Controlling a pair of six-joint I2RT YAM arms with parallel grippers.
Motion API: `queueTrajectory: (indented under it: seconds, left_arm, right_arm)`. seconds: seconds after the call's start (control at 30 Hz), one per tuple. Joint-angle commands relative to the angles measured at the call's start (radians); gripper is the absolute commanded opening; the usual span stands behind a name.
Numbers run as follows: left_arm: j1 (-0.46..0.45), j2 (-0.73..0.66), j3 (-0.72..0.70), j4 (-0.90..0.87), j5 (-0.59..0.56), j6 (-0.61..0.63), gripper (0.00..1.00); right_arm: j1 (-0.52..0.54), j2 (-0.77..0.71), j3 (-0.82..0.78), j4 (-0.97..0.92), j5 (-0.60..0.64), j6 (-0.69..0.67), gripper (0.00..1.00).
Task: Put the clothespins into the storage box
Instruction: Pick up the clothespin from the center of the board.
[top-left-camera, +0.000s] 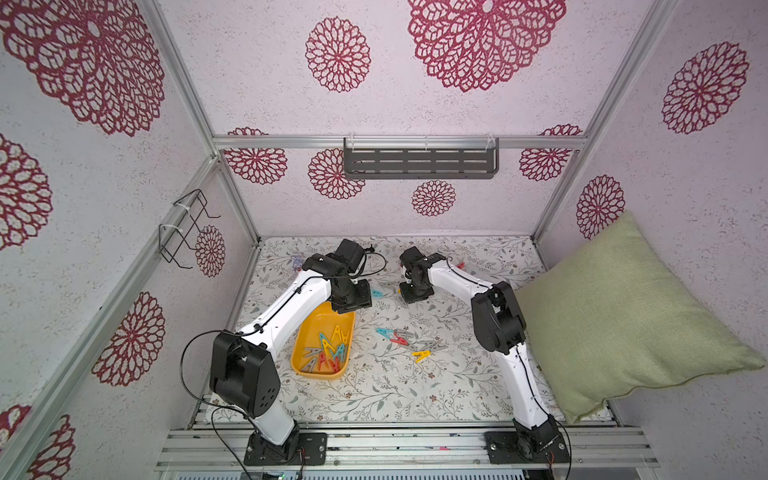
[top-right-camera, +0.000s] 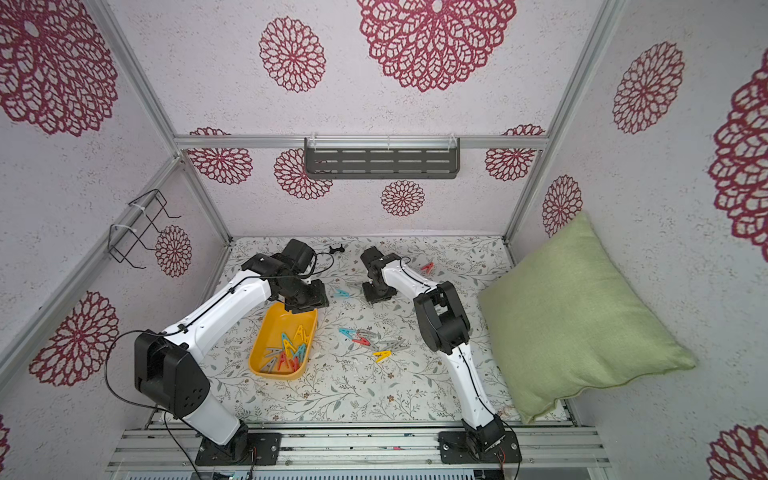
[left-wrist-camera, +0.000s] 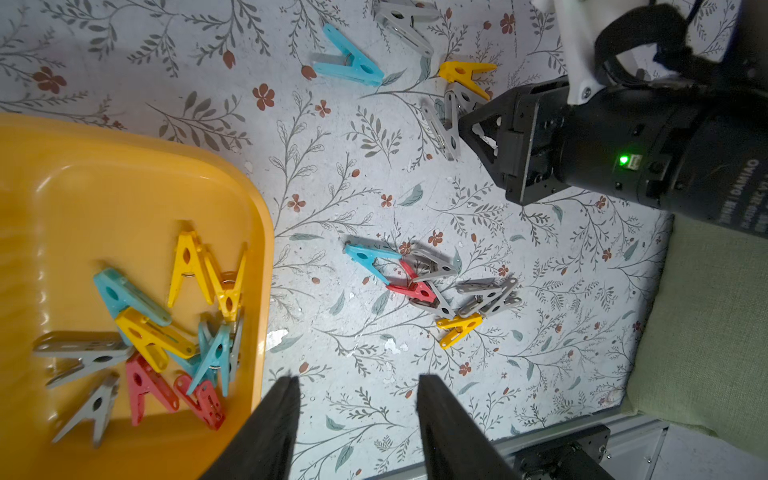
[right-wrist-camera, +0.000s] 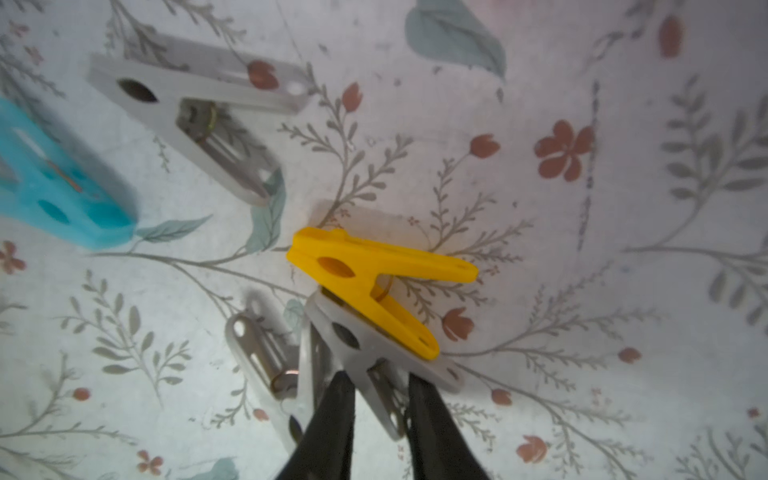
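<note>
Beneath right gripper (right-wrist-camera: 380, 384), grey clothespin (right-wrist-camera: 351, 343) partly hidden

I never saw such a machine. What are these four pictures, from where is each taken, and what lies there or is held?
You see two white and black robot arms fixed at the edge of a table, each ending in two jaws. Two pictures come from one camera above, looking down. The other two come from small cameras on the wrists, looking past the jaws. On the table lies a yellow storage box with about ten clothespins inside; loose clothespins lie beside it, and a green cushion leans on the side. The left arm hovers by the box, jaws open and empty. The right arm has its jaws on both sides of a grey clothespin, with a yellow one lying on it; whether they already pinch it, I cannot tell.
</note>
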Motion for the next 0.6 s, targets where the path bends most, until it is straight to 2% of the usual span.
queueTrajectory:
  seconds: [0.0,0.3,0.57]
  left_arm:
    - [0.008,0.001,0.02,-0.008,0.0,0.0,0.52]
    - [0.007,-0.009,0.018,0.002,-0.008,-0.003,0.53]
    - [0.052,-0.063,-0.006,-0.003,-0.088,-0.028,0.53]
  right_arm:
    - [0.0,0.014,0.021,-0.032,-0.024,-0.012,0.2]
    - [0.006,-0.084,-0.022,-0.025,-0.05,0.004,0.12]
    - [0.077,-0.171,-0.016,-0.044,-0.096,0.038,0.12]
